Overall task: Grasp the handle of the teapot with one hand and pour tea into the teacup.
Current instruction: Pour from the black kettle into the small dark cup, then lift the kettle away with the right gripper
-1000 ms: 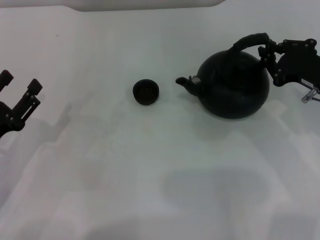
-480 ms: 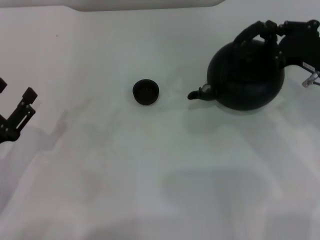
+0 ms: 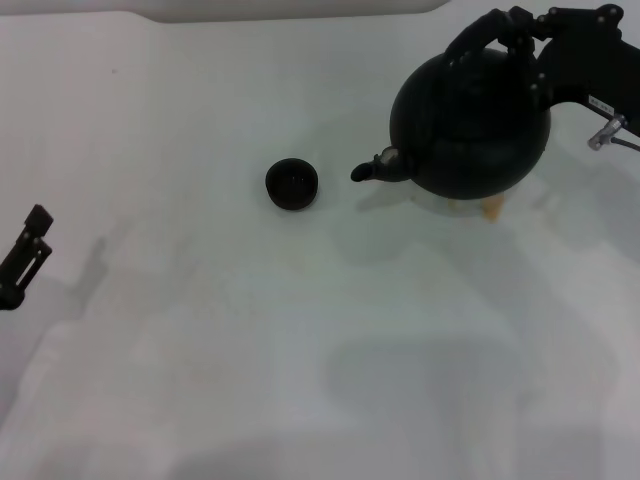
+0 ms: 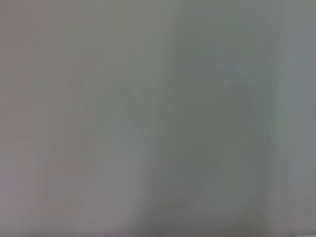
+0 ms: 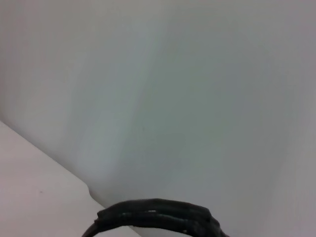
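Note:
The round matte black teapot [image 3: 470,125] hangs in the air at the right of the head view, its shadow on the white table below. Its short spout [image 3: 372,168] points left toward the teacup [image 3: 292,184], a tiny dark round cup standing about a spout's length away. My right gripper [image 3: 522,35] is shut on the black arched handle [image 3: 478,35] at the pot's top right. A stretch of that handle [image 5: 155,221] also shows in the right wrist view. My left gripper [image 3: 25,255] sits at the far left edge, mostly out of frame.
The white table [image 3: 300,340] stretches around the cup and pot. A pale raised edge [image 3: 290,10] runs along the back. The left wrist view shows only a blank grey surface.
The right gripper has lifted the teapot off the table and carried it up and slightly left, toward the cup. The left arm has drawn back toward the left edge.

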Available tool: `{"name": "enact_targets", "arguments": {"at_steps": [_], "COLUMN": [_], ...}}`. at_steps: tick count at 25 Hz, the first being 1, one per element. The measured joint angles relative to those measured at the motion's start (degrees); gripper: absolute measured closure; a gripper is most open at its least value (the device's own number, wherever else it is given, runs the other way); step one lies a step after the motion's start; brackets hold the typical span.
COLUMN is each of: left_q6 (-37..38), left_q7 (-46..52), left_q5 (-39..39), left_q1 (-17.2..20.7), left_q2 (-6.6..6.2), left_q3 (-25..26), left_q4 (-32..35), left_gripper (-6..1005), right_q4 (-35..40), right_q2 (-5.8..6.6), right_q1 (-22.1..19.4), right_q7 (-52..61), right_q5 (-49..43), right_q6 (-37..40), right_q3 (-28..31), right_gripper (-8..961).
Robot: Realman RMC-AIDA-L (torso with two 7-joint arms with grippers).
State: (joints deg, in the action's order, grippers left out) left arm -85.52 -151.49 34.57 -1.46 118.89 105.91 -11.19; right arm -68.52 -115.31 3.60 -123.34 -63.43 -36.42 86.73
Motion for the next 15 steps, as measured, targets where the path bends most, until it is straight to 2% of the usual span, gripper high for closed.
{"name": "enact_targets", "arguments": {"at_steps": [3,11,15], "left_q6": [0.1,0.7,0.2], "left_q7": [-0.1,-0.1,-0.1], "left_q5": [-0.8,-1.2,-1.2], "left_q1": [-0.1,-0.3,0.0], "left_q2": [0.02,0.10,0.13], "left_q3": [0.0,0.0,0.0], "left_q4": [1.6,3.4,3.4], "left_gripper": [255,259,259], "right_q4": [-2.0,-9.0,-10.3], "right_q2": [0.00,-0.04,-0.07], "right_q1": [-0.4,-0.2,0.6], "right_q7": [-0.1,-0.6,-0.5], "right_q5": [-0.2,-3.6,-5.2], "right_q6": [2.4,16.8,21.3], "right_q3": [-1.7,-10.9,-13.8], "right_gripper": [841,843,844]}}
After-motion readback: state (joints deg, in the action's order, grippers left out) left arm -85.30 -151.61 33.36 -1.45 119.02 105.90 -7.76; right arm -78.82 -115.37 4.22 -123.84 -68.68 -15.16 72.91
